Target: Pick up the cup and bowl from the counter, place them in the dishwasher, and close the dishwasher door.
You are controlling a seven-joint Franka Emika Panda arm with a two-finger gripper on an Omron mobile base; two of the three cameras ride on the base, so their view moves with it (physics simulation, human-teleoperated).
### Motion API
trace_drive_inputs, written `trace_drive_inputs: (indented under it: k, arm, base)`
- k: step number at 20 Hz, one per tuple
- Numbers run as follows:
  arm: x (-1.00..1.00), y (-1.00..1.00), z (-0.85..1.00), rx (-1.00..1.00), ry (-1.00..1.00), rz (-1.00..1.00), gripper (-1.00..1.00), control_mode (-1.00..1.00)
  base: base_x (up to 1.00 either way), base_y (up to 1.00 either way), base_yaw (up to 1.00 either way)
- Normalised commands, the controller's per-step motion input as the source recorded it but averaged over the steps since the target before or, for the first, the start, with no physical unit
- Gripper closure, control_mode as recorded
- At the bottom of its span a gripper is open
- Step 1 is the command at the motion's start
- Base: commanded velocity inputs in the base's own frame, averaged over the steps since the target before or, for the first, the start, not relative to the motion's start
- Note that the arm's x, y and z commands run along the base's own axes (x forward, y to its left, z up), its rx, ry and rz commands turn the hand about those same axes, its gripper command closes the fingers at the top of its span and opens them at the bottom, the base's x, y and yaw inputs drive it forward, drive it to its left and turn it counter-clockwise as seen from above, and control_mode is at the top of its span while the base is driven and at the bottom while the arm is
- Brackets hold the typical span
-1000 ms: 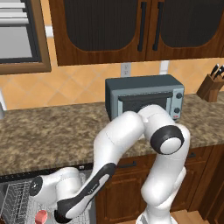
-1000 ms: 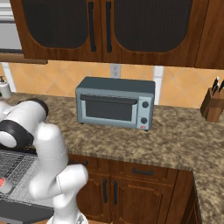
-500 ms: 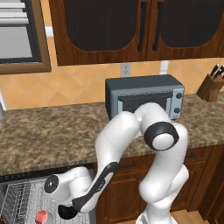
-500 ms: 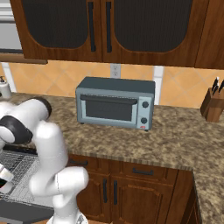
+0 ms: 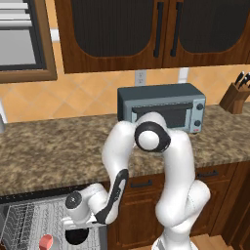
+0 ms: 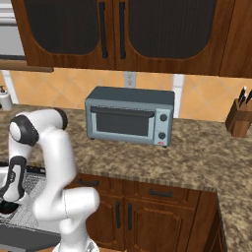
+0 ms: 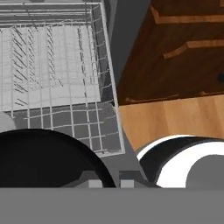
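The black bowl (image 5: 77, 236) hangs just over the right end of the dishwasher's grey wire rack (image 5: 29, 218), and my gripper (image 5: 73, 225) is shut on its rim. In the hand view the bowl (image 7: 43, 162) looms at the lower left, its rim running in between the fingertips (image 7: 89, 181), with the rack (image 7: 52, 65) beyond. The white cup (image 5: 46, 242), pinkish-red inside, lies on its side in the rack left of the bowl. The dishwasher door (image 6: 29, 238) lies open and flat. The speckled counter (image 5: 49, 146) runs above.
A grey-blue toaster oven (image 5: 161, 108) stands on the counter behind my arm, and a knife block (image 5: 237, 95) at the far right. Dark wood cabinet doors (image 7: 175, 52) flank the dishwasher on its right. Upper cabinets (image 6: 123, 34) hang overhead.
My elbow has swung up and to the left, and the hand with the bowl has shifted slightly right over the rack. The cup has not moved.
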Motion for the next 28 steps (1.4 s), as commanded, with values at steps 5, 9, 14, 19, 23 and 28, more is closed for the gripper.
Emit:
trace_drive_inputs:
  k: [5,9,14,19,23,28]
  arm:
    - [0.06,0.50,-0.17,-0.07,-0.01,-0.12,1.00,-1.00]
    - [0.00,0.08,-0.36,-0.06,-0.02,-0.39,1.00,-1.00]
    - [0.02,0.03,-0.53,-0.01,-0.05,-0.54,1.00,-1.00]
    - [0.06,0.45,-0.76,0.00,-0.03,-0.32,1.00,-1.00]
    - [0.02,0.44,-0.73,-0.01,-0.13,-0.25,1.00,-1.00]
    - [-0.03,0.35,-0.90,-0.05,-0.09,-0.15,1.00,-1.00]
  base:
    - [0.00,0.00,0.00]
    - [0.00,0.00,0.00]
    - [0.00,0.00,0.00]
    - [0.00,0.00,0.00]
    - [0.00,0.00,0.00]
    - [0.00,0.00,0.00]
